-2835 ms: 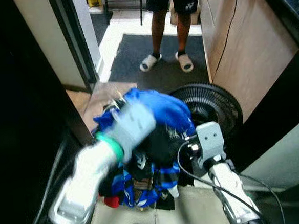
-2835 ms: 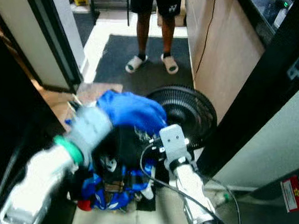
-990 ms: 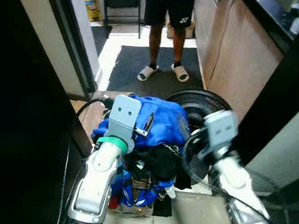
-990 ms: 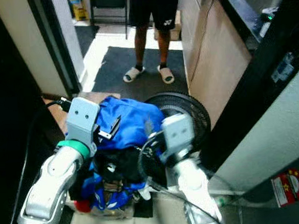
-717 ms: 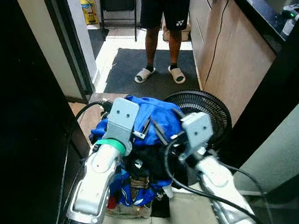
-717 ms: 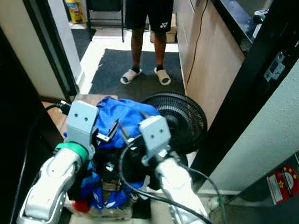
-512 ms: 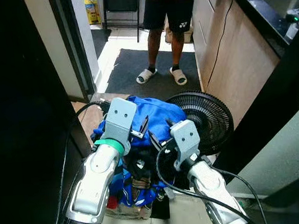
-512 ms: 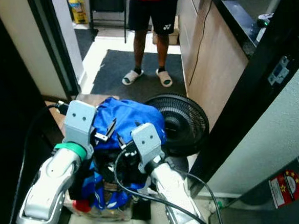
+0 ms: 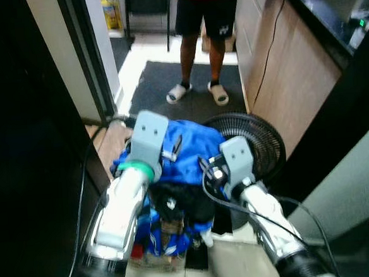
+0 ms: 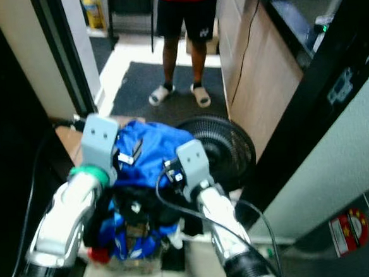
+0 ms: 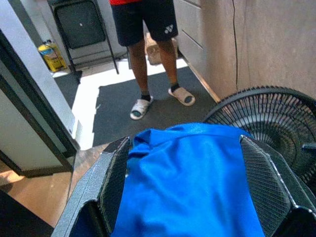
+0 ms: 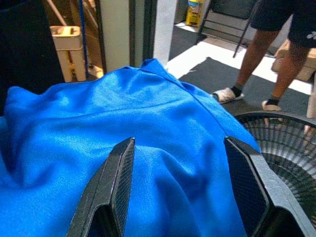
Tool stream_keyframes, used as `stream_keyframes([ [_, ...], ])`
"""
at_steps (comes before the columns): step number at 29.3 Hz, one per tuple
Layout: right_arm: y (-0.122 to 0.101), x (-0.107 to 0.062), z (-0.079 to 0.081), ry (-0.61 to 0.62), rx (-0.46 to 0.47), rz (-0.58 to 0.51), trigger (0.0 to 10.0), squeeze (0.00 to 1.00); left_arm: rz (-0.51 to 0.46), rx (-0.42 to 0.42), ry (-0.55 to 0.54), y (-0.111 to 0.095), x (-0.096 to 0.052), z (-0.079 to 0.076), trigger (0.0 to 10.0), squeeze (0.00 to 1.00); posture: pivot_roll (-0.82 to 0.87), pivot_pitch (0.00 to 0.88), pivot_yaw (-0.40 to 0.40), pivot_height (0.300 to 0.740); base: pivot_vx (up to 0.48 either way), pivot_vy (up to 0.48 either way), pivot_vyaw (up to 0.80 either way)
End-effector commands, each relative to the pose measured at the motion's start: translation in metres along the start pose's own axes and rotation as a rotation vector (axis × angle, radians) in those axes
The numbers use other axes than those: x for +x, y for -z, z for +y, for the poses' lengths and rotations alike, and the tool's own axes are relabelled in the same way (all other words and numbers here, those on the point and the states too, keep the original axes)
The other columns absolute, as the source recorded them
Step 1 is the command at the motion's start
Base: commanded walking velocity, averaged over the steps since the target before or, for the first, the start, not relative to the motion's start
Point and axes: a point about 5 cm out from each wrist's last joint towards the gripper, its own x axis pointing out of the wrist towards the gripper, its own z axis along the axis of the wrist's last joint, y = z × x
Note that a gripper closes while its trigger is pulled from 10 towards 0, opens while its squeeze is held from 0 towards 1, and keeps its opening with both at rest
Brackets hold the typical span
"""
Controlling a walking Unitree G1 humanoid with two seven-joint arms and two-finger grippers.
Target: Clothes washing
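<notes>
Both my grippers, left (image 9: 175,147) and right (image 9: 207,167), hover spread wide over the blue shirt (image 9: 195,152) atop the pile (image 9: 171,225); nothing grasped, I judge washing barely begun.

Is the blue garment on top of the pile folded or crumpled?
Crumpled. The blue garment lies bunched in loose wrinkles over the clothes pile, with no neat fold lines.
</notes>
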Motion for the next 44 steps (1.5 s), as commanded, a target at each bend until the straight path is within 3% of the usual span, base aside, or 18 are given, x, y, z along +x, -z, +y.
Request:
stream_keyframes([
  [1,0.003,0.000,0.006,-0.034,0.022,-0.002,10.0,0.00,0.009,0.000,-0.013,0.002,0.002,0.003,10.0,0.00,0.13,0.128,0.037,0.740,0.000,0.000,0.00],
  [4,0.000,0.004,0.018,-0.097,0.037,-0.019,10.0,0.00,0.008,-0.001,-0.035,0.000,0.003,0.009,10.0,0.00,0.14,0.143,0.035,0.740,0.000,0.000,0.00],
  [14,0.008,0.008,0.030,-0.144,0.063,0.010,10.0,0.00,0.022,0.007,-0.047,0.003,0.000,0.013,10.0,0.00,0.17,0.165,0.036,0.740,0.000,0.000,0.00],
  [21,0.034,0.002,0.048,-0.224,0.108,0.133,10.0,0.00,0.044,0.021,-0.057,0.009,-0.006,0.016,10.0,0.00,0.19,0.190,0.030,0.740,0.000,0.000,0.00],
  [25,0.053,-0.009,0.049,-0.248,0.096,0.228,10.0,0.00,0.051,0.021,-0.066,0.011,-0.007,0.016,10.0,0.00,0.18,0.192,0.025,0.740,0.000,0.000,0.00],
  [30,0.054,-0.010,0.047,-0.256,0.086,0.236,10.0,0.00,0.052,0.019,-0.066,0.012,-0.006,0.016,10.0,0.00,0.17,0.190,0.026,0.740,0.000,0.000,0.00],
  [32,0.055,-0.011,0.045,-0.250,0.073,0.239,4.1,0.00,0.051,0.016,-0.062,0.012,-0.006,0.015,10.0,0.00,0.17,0.188,0.029,0.740,0.000,0.000,0.00],
  [33,0.055,-0.011,0.045,-0.250,0.073,0.239,4.1,0.00,0.051,0.016,-0.062,0.012,-0.006,0.015,10.0,0.00,0.17,0.188,0.029,0.740,0.000,0.000,0.00],
  [34,0.056,-0.011,0.044,-0.244,0.071,0.236,0.0,0.00,0.052,0.015,-0.059,0.012,-0.006,0.014,10.0,0.00,0.16,0.187,0.032,0.740,0.000,0.000,0.00],
  [44,0.046,-0.012,0.040,-0.212,0.130,0.142,0.0,0.00,0.054,0.011,-0.047,0.013,-0.007,0.012,10.0,0.00,0.16,0.184,0.039,0.740,0.000,0.000,0.00],
])
